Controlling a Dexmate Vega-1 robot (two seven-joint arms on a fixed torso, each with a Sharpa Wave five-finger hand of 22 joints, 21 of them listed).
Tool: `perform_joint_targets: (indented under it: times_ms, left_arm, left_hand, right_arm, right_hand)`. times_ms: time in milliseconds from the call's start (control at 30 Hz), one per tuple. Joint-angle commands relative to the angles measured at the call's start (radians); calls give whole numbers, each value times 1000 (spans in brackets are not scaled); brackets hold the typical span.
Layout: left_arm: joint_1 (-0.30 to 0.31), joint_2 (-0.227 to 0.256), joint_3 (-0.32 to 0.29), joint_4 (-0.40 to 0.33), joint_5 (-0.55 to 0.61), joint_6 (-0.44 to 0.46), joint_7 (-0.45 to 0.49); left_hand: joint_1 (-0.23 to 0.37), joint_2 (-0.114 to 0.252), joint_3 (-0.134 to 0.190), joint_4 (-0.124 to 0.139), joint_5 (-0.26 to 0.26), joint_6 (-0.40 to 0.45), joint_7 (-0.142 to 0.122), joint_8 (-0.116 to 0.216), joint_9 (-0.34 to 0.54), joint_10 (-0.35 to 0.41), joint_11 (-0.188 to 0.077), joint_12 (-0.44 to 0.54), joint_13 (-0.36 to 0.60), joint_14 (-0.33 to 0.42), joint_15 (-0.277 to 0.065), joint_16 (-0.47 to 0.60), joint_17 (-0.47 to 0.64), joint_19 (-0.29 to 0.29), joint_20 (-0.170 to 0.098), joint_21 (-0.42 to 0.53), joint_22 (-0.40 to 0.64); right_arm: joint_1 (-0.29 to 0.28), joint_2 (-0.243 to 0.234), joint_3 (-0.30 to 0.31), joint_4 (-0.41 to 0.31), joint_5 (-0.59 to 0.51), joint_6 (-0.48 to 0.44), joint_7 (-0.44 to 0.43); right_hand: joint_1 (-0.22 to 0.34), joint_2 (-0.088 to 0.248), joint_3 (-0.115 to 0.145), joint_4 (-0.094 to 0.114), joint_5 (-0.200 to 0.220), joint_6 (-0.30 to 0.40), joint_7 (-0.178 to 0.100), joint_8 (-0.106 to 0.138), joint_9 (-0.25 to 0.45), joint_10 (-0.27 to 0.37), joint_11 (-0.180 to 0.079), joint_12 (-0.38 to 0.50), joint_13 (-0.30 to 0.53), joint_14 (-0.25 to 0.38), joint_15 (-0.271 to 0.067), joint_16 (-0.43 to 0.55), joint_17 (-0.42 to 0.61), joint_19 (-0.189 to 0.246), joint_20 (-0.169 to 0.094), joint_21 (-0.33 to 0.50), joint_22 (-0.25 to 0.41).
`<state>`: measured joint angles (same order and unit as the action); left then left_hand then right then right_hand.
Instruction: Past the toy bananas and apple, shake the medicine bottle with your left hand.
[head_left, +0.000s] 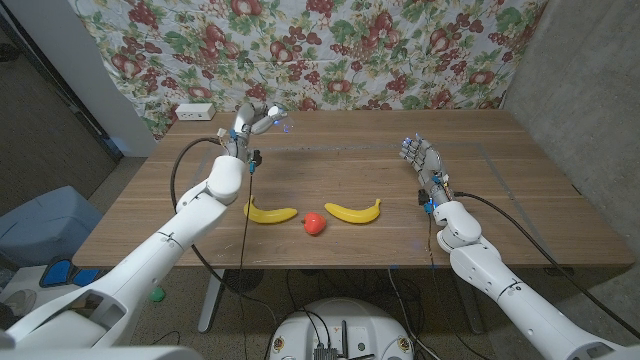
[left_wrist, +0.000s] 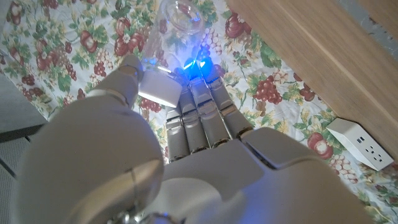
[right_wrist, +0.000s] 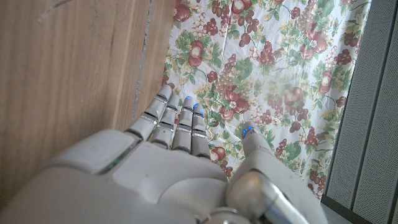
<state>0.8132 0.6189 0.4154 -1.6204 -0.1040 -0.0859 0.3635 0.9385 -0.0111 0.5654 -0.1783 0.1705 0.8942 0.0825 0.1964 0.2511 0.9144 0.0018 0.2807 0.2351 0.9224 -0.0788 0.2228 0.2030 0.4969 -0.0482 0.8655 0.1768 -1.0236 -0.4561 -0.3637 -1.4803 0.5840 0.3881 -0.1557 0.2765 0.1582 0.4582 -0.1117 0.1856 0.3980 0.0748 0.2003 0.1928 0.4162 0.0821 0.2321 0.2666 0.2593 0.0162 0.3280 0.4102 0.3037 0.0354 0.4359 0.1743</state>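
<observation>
Medicine bottle (head_left: 266, 121) gripped in the left hand (head_left: 249, 124), raised above the table's far edge beyond the bananas (head_left: 271, 212) and apple (head_left: 314, 224) (right hand (head_left: 419, 157) idle, fingers apart). Shaking step; next, brisk wrist oscillation.

Medicine bottle (left_wrist: 177, 18), blurred, top cut off

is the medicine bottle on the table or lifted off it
Lifted. The left hand holds the medicine bottle above the far side of the table, its thumb and fingertips pinching it, with floral cloth behind.
</observation>
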Motion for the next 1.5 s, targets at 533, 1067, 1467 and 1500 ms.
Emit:
perform_joint_targets:
  times_ms: [533,1067,1467,1500]
  left_arm:
    - [-134,152,107,-83,-45,263,-359]
    - [-70,122,79,-80,-1,162,-198]
    - [-27,111,75,-112,142,153,-49]
    - [-26,113,75,-117,151,161,-48]
  left_hand:
    - [167,178,10,6,7,56,-14,4,2,176,-165,2,2,45,-155,2,0,-4,-94,7,3]
    - [166,178,11,6,7,54,-13,3,3,176,-167,2,2,43,-155,1,0,-6,-93,10,3]
    - [166,177,12,4,7,53,-20,3,3,176,-167,1,2,43,-157,1,0,-5,-93,13,2]
    - [165,177,12,4,7,53,-20,3,3,175,-167,1,2,42,-157,1,0,-5,-93,13,2]
  right_arm:
    - [-13,-7,9,-1,8,13,8]
    - [-24,-10,12,-11,7,18,5]
    - [-34,-12,12,-21,3,24,4]
    - [-35,-12,13,-22,4,25,4]
  right_hand:
    - [0,6,1,-3,5,11,-1,3,3,7,1,1,5,10,0,-5,3,10,5,-5,6]
    - [0,6,2,-3,5,11,-1,3,3,7,1,1,6,11,-2,-6,3,11,5,-8,6]
    - [0,6,1,-3,5,11,0,3,3,8,1,1,6,10,-2,-6,3,12,6,-11,6]
    - [0,6,1,-3,5,11,-1,3,3,8,1,1,6,11,-2,-6,3,12,5,-11,6]
